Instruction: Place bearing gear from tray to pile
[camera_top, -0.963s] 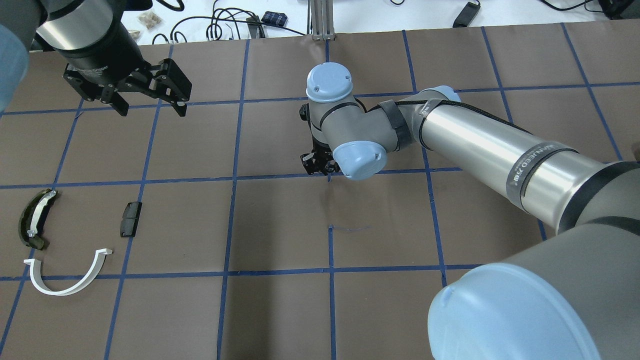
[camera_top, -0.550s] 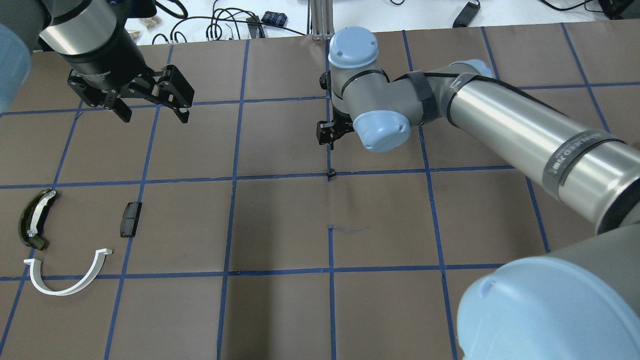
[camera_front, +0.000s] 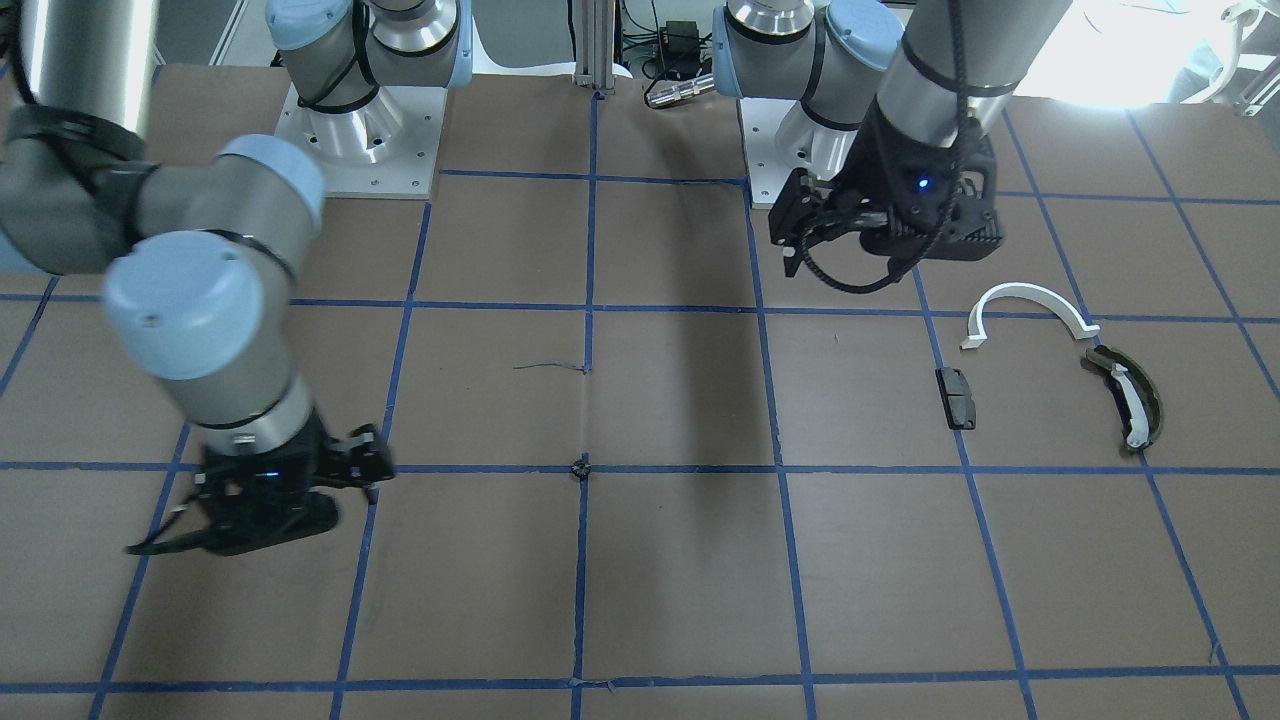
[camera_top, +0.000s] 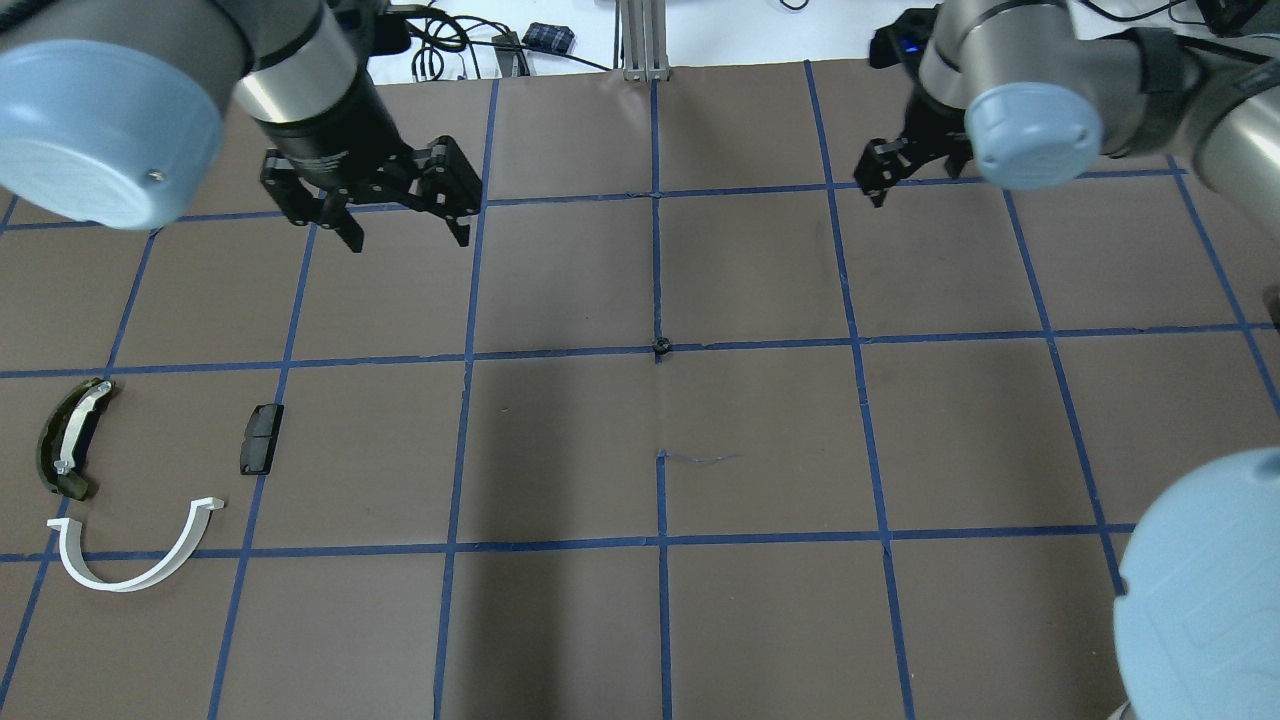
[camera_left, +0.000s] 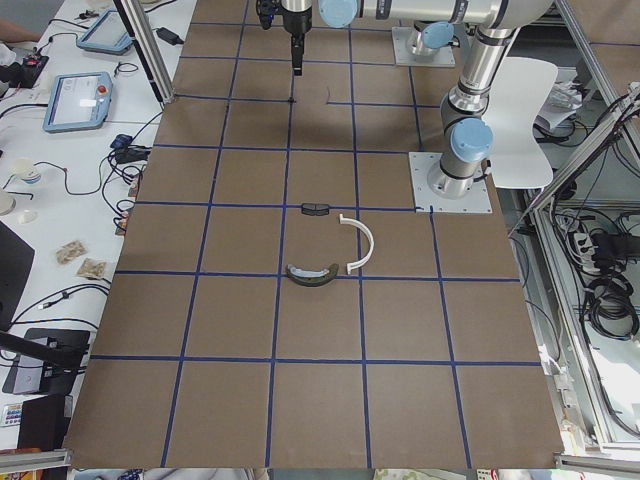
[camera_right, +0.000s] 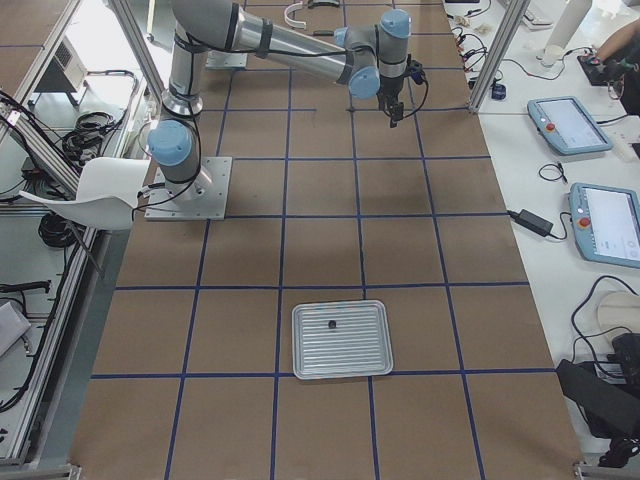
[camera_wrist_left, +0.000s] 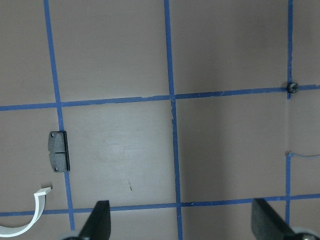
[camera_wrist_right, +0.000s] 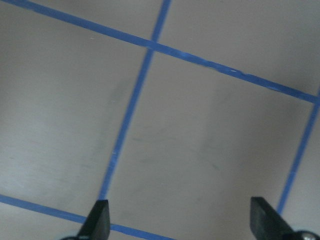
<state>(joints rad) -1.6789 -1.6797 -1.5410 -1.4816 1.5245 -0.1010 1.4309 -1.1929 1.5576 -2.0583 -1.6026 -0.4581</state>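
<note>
A small black bearing gear (camera_top: 660, 347) lies on a blue tape crossing at the table's middle, also in the front view (camera_front: 580, 467) and the left wrist view (camera_wrist_left: 292, 87). The pile lies at the near left: a white half-ring (camera_top: 140, 570), an olive curved piece (camera_top: 70, 435) and a black block (camera_top: 262, 438). My left gripper (camera_top: 405, 238) hangs open and empty, behind the pile and to its right. My right gripper (camera_top: 880, 190) is open and empty at the back right, far from the gear. A metal tray (camera_right: 340, 360) holds another small dark part (camera_right: 331, 324).
The table is brown paper with a blue tape grid (camera_top: 470, 355). Cables and small items (camera_top: 440, 50) lie beyond the back edge. My right arm's shoulder (camera_top: 1210, 590) fills the near right corner of the overhead view.
My right gripper rose from the tape crossing, left the small gear lying there, and swung to the back right. My left gripper moved to the right.
</note>
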